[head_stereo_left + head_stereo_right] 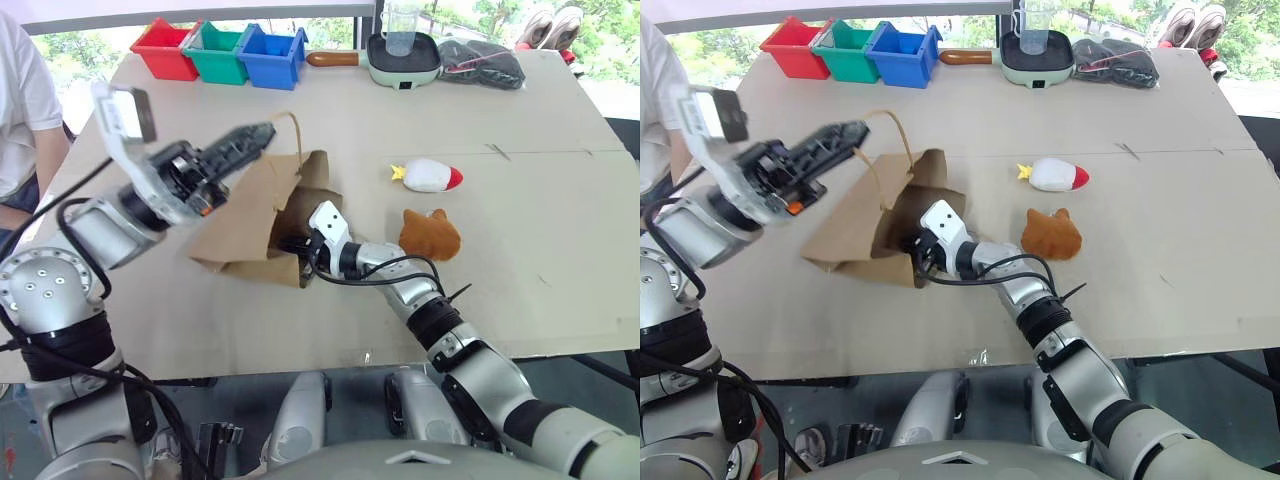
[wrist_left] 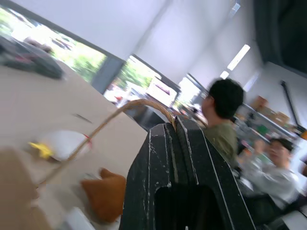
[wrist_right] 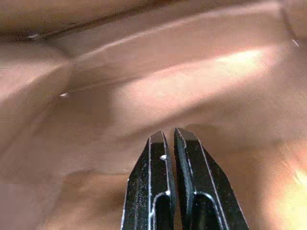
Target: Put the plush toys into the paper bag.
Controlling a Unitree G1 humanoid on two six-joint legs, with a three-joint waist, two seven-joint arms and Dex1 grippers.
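Note:
The brown paper bag (image 1: 250, 215) lies on its side on the table, mouth toward the toys. My left gripper (image 1: 262, 135) is raised above it, shut on the bag's loop handle (image 2: 139, 103) and pulling the mouth up. My right gripper (image 3: 169, 134) reaches into the bag's mouth, shut with nothing between its fingers; brown paper surrounds it. On the table to the right of the bag lie two plush toys. The white plush toy (image 1: 430, 175) has a red tip and a yellow end. The orange-brown plush toy (image 1: 430, 236) lies nearer, close to my right forearm.
Red (image 1: 163, 48), green (image 1: 218, 53) and blue (image 1: 270, 56) bins stand at the table's far left. A pale green pan (image 1: 402, 58) with a clear cup and a black pouch (image 1: 482, 62) sit at the far edge. A person (image 1: 22, 120) stands at the left.

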